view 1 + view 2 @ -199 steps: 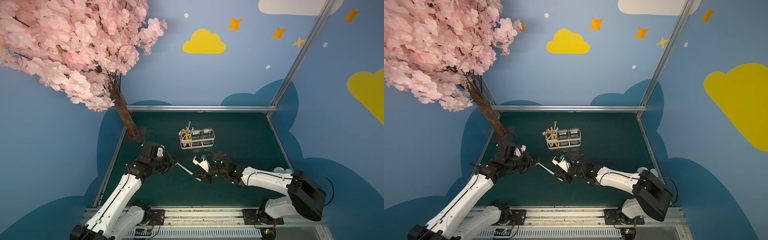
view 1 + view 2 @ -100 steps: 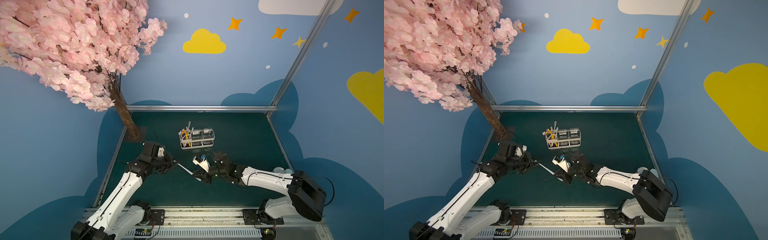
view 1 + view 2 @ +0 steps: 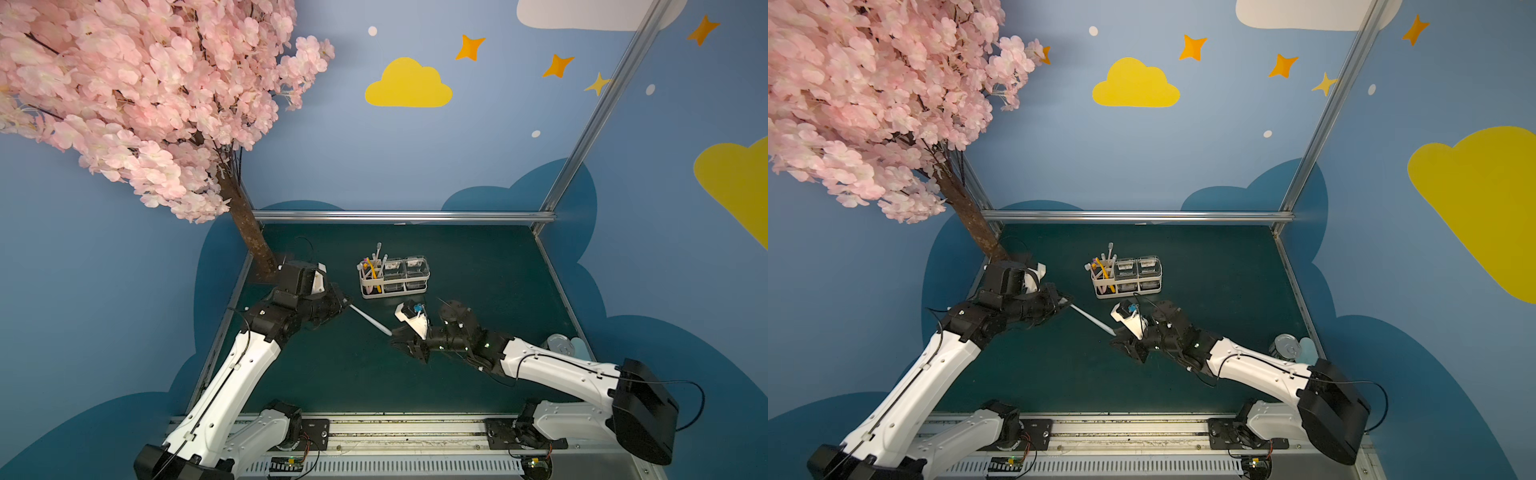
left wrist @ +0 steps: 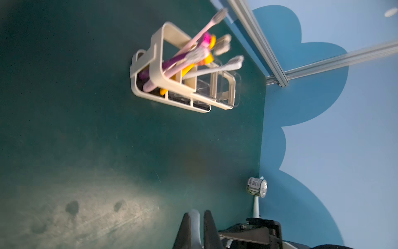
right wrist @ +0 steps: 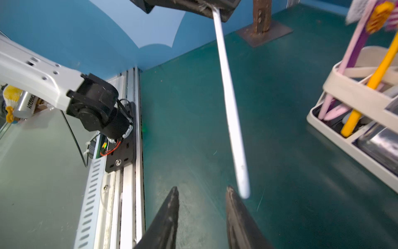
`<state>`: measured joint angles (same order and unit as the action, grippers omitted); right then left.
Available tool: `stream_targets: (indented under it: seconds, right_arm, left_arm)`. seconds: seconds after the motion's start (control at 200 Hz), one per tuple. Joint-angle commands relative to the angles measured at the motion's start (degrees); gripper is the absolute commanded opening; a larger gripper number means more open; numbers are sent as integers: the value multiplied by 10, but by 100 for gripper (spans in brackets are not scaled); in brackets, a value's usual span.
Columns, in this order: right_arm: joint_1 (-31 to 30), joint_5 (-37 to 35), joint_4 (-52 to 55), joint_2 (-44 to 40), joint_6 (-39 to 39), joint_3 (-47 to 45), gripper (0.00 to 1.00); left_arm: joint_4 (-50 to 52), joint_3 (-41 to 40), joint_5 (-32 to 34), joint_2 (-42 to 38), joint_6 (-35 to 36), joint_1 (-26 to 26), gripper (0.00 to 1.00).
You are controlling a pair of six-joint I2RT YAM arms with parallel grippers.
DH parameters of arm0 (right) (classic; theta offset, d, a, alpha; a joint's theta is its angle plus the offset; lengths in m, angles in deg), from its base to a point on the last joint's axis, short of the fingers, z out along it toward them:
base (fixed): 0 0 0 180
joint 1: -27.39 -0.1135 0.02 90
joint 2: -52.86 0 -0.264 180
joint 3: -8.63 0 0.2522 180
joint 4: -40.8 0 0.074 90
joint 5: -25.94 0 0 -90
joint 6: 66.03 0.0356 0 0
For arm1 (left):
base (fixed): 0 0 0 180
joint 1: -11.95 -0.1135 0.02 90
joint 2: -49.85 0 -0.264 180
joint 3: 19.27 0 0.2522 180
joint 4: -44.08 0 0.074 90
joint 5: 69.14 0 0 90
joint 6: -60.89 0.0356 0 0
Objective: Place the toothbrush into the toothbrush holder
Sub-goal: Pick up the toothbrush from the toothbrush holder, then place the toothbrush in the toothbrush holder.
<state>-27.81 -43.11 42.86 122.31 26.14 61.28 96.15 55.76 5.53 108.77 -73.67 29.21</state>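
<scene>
Change: the right gripper [image 5: 202, 189] has let go of the toothbrush [image 3: 370, 321], and the left gripper [image 3: 347, 303] still holds its far end.
Table [image 3: 478, 270]: green, with the holder near its middle.
Left gripper: clenched on the toothbrush, holding it slanted above the table.
Right gripper: jaws apart, with the free end just beside 1 finger.
Holder [image 3: 395, 293]: upright, beyond both grippers, with brushes [image 3: 376, 266] in its slot end and 2 clear cups [image 3: 405, 272] beside them.
Toothbrush: white, outside the holder, between the grippers.

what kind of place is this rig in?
Likely a staged robot cell, not a real bathroom: painted cloud walls on aluminium framing, a fake blossom tree, and a toothbrush holder on a green mat.
</scene>
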Motion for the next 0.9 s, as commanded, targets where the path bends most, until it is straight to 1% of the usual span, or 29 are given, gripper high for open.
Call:
stream_targets:
  seconds: [0.0,0.055,0.165,0.27,0.33,0.355,0.39,0.4,0.405,0.41,0.42,0.425,0.436,0.446,0.521,0.641,0.721,0.761,0.896]
  right_arm:
    - [3,-23,25,-27,-7,-23,39]
    - [3,-28,24,-38,-4,-32,40]
    - [3,-42,19,-63,1,-58,42]
    - [3,-50,16,-89,7,-79,44]
    - [3,-50,19,-102,9,-85,45]
    - [3,-53,21,-106,10,-87,49]
    - [3,-58,29,-113,12,-88,50]
    - [3,-60,31,-114,12,-88,54]
    - [3,-60,32,-115,12,-88,57]
    - [3,-62,33,-116,12,-88,62]
    - [3,-62,34,-118,12,-88,76]
    - [3,-62,35,-119,12,-89,82]
    - [3,-63,36,-121,12,-90,86]
    - [3,-63,37,-122,11,-90,87]
    - [3,-69,41,-134,12,-97,87]
    - [3,-73,39,-148,15,-112,88]
    - [2,-67,48,-155,14,-115,88]
    - [2,-66,51,-160,14,-117,88]
    - [2,-65,51,-176,14,-128,88]
  left_arm:
    - [26,55,68,10,108,-1,2]
    - [10,77,74,12,138,0,2]
    - [-10,128,111,16,190,1,2]
    - [-32,176,125,34,231,1,2]
    - [-35,205,136,51,243,1,2]
    - [-36,219,138,59,247,1,2]
    - [-38,233,143,70,255,1,2]
    - [-39,236,146,73,257,1,2]
    - [-40,238,147,75,258,1,2]
    - [-42,239,149,75,260,2,2]
    - [-45,242,151,77,262,2,2]
    - [-46,243,152,78,264,2,2]
    - [-49,245,154,82,266,3,3]
    - [-51,247,157,85,269,2,2]
    - [-59,267,185,112,286,3,2]
    - [-77,290,194,161,310,11,3]
    - [-81,306,239,189,348,27,2]
    - [-83,313,251,203,359,29,2]
    - [-85,328,255,242,367,32,2]
